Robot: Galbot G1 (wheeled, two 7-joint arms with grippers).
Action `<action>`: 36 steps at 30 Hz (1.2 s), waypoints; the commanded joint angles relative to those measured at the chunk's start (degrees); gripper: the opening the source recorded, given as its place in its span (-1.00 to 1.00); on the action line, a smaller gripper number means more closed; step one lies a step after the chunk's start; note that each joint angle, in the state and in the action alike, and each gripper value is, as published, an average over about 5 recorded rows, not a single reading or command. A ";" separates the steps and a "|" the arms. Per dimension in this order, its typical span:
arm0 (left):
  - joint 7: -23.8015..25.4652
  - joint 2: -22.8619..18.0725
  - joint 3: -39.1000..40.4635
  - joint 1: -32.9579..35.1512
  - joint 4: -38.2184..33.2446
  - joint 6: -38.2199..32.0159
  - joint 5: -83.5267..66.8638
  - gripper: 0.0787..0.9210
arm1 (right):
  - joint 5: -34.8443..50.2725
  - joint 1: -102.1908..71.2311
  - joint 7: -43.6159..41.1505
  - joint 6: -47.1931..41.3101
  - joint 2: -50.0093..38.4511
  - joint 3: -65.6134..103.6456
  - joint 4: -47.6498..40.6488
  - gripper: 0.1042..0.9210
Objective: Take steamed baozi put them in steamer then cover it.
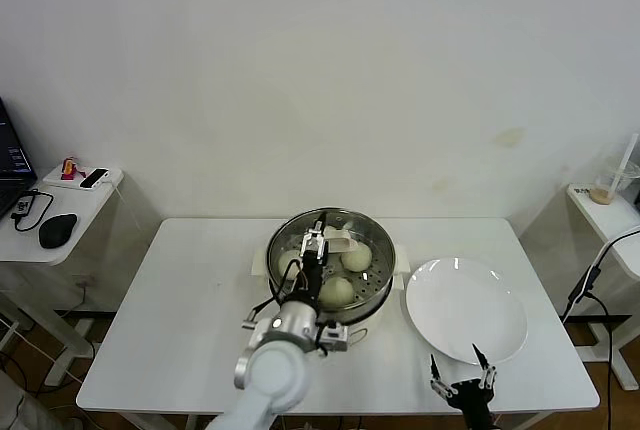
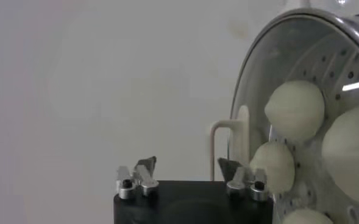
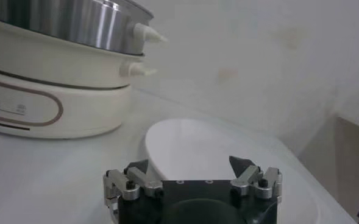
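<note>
The steamer [image 1: 372,302] stands mid-table on its cream base [image 3: 45,91]. The glass cover [image 1: 375,237] lies on it, with its cream handle [image 1: 341,241] at the centre. Three steamed baozi [image 1: 356,257] show through the glass in the head view, and several baozi [image 2: 295,109] in the left wrist view. My left gripper [image 1: 315,247] hovers over the cover beside the handle [image 2: 228,137]. It is open [image 2: 187,163] and holds nothing. My right gripper [image 1: 457,362] waits open at the table's front edge, near the plate, with nothing in it [image 3: 191,163].
A bare white plate [image 1: 465,310] lies right of the steamer [image 3: 57,24] and shows as the plate [image 3: 209,143] ahead of the right gripper. A side table [image 1: 60,215] with a mouse and laptop stands at the left. Another side table [image 1: 605,215] holding a cup stands at the right.
</note>
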 commanded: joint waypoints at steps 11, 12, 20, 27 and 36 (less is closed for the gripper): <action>-23.86 5.77 -32.52 29.94 -12.68 -20.91 -74.18 0.77 | 8.82 -3.46 -0.75 1.86 -6.49 -1.15 3.77 0.76; -24.53 5.25 -34.59 31.19 -11.90 -22.11 -79.02 0.77 | 9.60 -3.98 -0.53 1.90 -7.16 -1.36 4.33 0.76; -24.08 3.36 -36.89 41.24 -9.77 -25.99 -97.11 0.77 | 19.16 -8.51 1.78 -0.36 -10.63 -3.19 9.61 0.76; -23.90 2.18 -36.60 42.37 -6.89 -30.42 -96.91 0.77 | 23.70 -12.49 3.51 -4.33 -13.46 -3.49 14.20 0.76; -21.82 1.97 -38.24 42.99 -5.23 -29.75 -96.09 0.77 | 22.30 -14.02 5.37 -6.59 -14.55 -5.61 15.32 0.76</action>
